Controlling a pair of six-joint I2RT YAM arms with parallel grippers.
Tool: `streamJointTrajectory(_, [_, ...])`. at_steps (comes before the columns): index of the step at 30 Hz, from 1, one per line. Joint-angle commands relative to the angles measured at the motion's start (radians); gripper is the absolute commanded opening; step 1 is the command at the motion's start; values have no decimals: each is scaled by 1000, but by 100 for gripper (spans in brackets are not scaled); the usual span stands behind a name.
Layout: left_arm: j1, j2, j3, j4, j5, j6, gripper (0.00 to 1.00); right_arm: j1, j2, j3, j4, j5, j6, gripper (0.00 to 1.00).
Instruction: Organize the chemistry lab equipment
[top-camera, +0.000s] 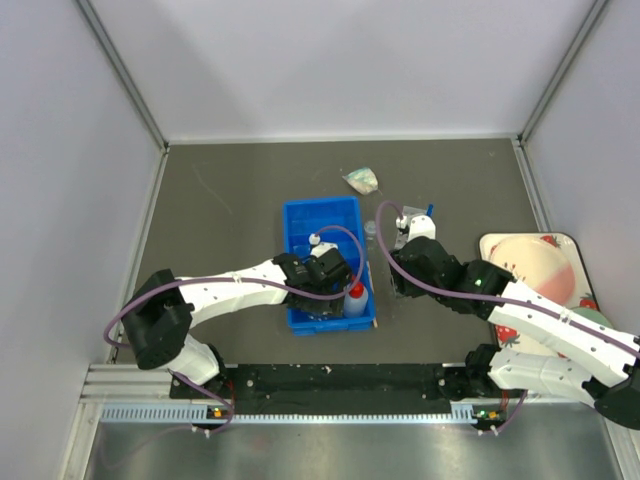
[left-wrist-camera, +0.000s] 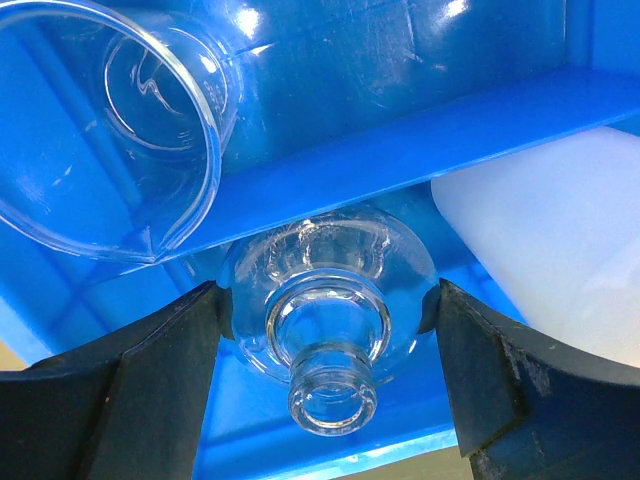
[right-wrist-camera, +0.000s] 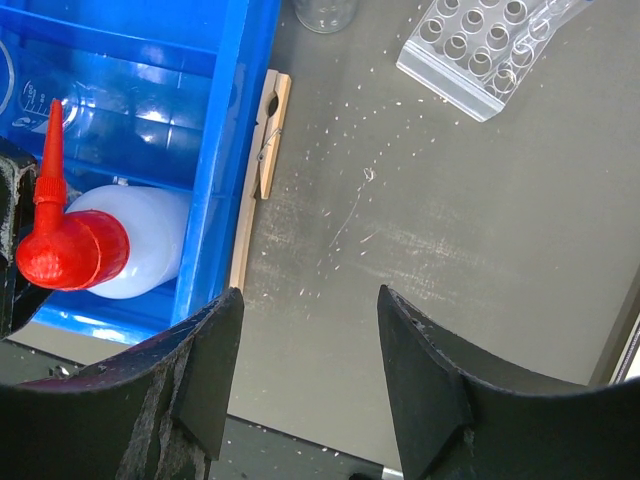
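Note:
My left gripper (left-wrist-camera: 327, 335) reaches down into the blue divided bin (top-camera: 320, 225). Its jaws press both sides of a round clear glass flask (left-wrist-camera: 330, 300) in the bin's near compartment. A clear beaker (left-wrist-camera: 110, 130) stands upright past the divider. The white squeeze bottle with red nozzle (right-wrist-camera: 85, 245) lies in the same bin, to the flask's right (left-wrist-camera: 560, 240). My right gripper (right-wrist-camera: 305, 365) hangs open over bare table just right of the bin, nothing between its fingers. The wooden clamp (right-wrist-camera: 262, 170) lies on the table along the bin's right wall. The clear tube rack (right-wrist-camera: 480, 45) sits further back.
A small clear glass item (right-wrist-camera: 325, 12) stands near the bin's right side. A crumpled clear bag (top-camera: 360, 180) lies behind the bin. The strawberry-patterned tray (top-camera: 565, 245) with its pale bowl sits at the right edge, under my right arm.

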Motion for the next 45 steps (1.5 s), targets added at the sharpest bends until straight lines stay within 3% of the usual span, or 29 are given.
streamJointTrajectory(1, [-11,3,28,28,-20,-9,63,-6,-27,0,20,2,4,57])
streamJointTrajectory(15, [-19,-14,20,34,-9,-11,81,-6,-50,-10,14,2,7,57])
streamJointTrajectory(30, [-19,-43,31,14,-17,8,91,-6,-56,-16,16,-3,20,57])
streamJointTrajectory(32, [-19,-40,35,13,-17,9,98,-6,-56,-16,13,-5,18,57])
streamJointTrajectory(45, [-19,-37,69,-21,-29,8,95,-6,-53,-22,22,-11,20,57])
